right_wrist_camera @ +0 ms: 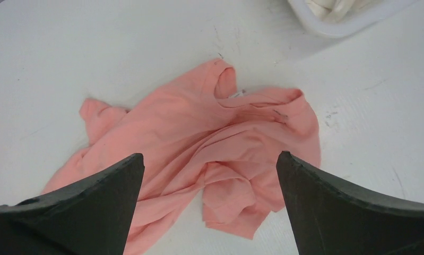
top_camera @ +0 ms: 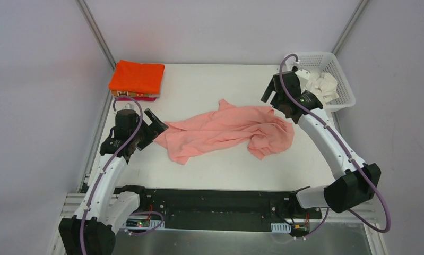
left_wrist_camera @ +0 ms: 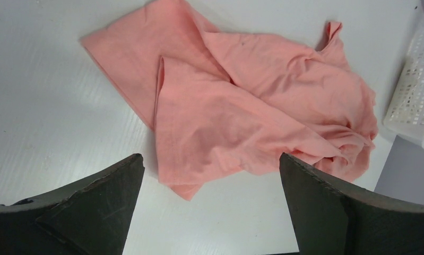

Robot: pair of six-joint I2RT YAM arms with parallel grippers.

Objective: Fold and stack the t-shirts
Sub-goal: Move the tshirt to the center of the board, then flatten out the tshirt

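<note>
Rumpled salmon pink shirt (top_camera: 228,130) lying between two arms on a white table (top_camera: 199,85).
The shirt sprawls unfolded across the middle. The left gripper (top_camera: 157,126) is at its left edge and the right gripper (top_camera: 269,97) is by its far right end. At the far left corner, a folded orange shirt (top_camera: 137,77) lies on a magenta shirt (top_camera: 144,98). A white basket (top_camera: 343,87) at the far right holds a bunched cream-white shirt (top_camera: 322,85).

No text, brand, number or sign can be read in any view. The only label-like thing is a small white tag (right_wrist_camera: 236,94) at the neck opening of the crumpled salmon pink cotton t-shirt (right_wrist_camera: 199,154), seen from the right wrist. Any printing on it is too small to make out.
</note>
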